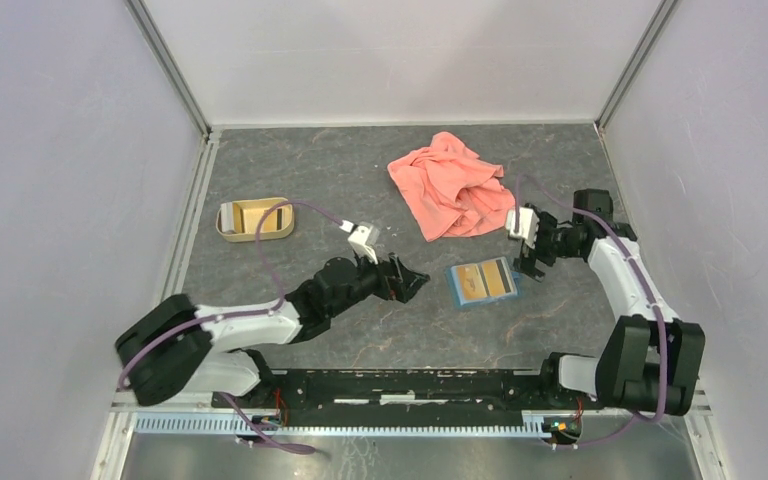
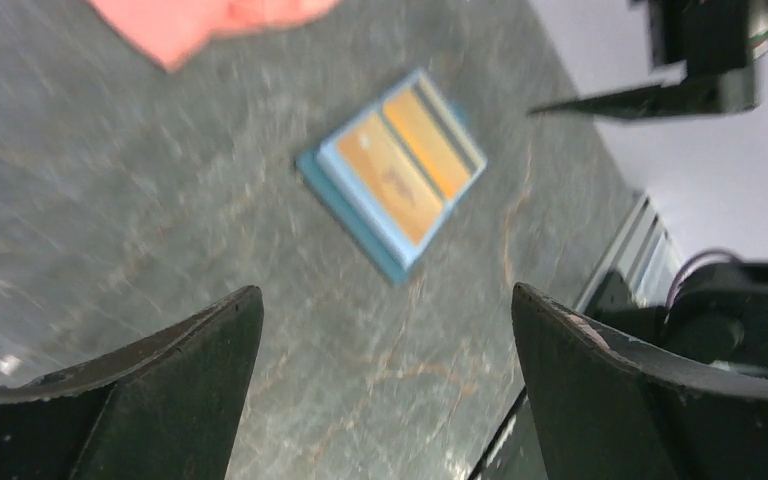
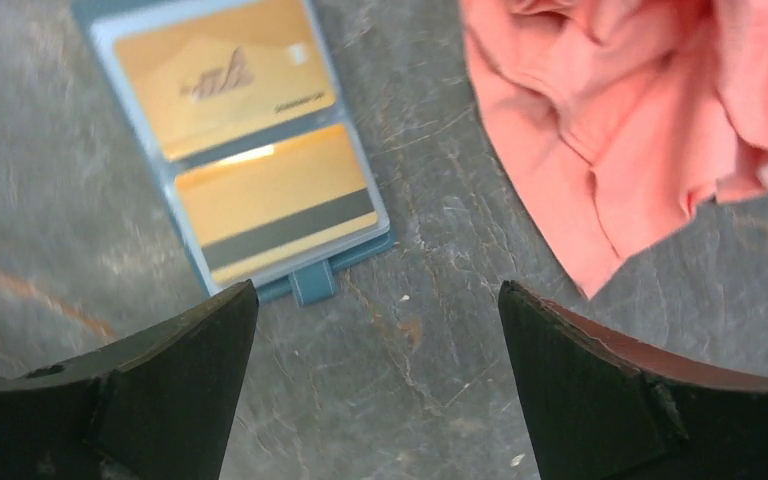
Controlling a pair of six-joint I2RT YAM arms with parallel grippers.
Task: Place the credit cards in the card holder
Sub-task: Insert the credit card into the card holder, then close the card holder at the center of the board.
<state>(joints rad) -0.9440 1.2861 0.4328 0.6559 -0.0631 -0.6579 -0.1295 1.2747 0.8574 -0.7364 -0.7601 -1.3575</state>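
Observation:
The card holder [image 1: 454, 287] lies open and flat on the table, between my two grippers. Two orange-gold credit cards sit in its light-blue inner pockets: one with a dark stripe [image 3: 275, 205], one showing a printed face [image 3: 225, 80]. In the top view the cards [image 1: 484, 281] fill most of the holder. My left gripper [image 1: 412, 279] is open just left of the holder, with nothing between its fingers. My right gripper [image 1: 532, 262] is open just right of it, near the holder's snap tab [image 3: 312, 284], and also empty. The left wrist view shows the holder [image 2: 345, 215] ahead of the left gripper [image 2: 385, 295], blurred.
A crumpled salmon-pink cloth [image 1: 452, 185] lies behind the holder, close to the right gripper [image 3: 375, 290]; its edge [image 3: 640, 120] is beside my right finger. A tan oval tray [image 1: 255, 220] stands at the back left. White walls enclose the table.

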